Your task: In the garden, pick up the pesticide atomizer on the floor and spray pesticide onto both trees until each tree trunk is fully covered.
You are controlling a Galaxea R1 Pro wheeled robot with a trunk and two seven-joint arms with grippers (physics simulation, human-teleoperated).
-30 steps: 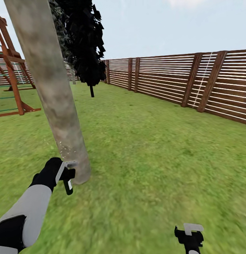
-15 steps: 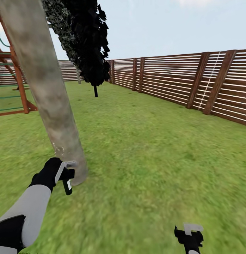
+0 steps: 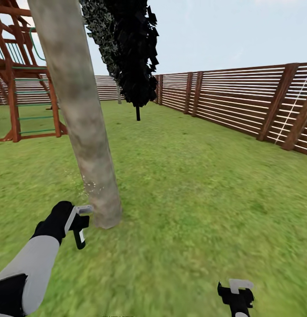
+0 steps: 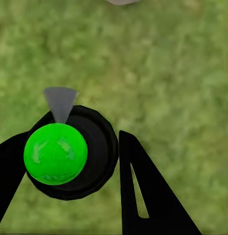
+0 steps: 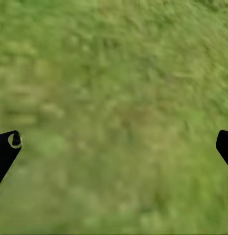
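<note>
Atomizer [image 3: 80, 226] held in left claw [image 3: 76, 220], nozzle just beside trunk [image 3: 85, 132] base; faint spray specks low on it. Spraying step underway. Next: aim higher up. Right claw [image 3: 235, 297] wide, empty over grass [image 3: 193, 185].

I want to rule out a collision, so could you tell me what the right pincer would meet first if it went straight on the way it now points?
Probably just the grass. The right pincer is open and empty, with lawn alone ahead of it; how far off is unclear.
</note>
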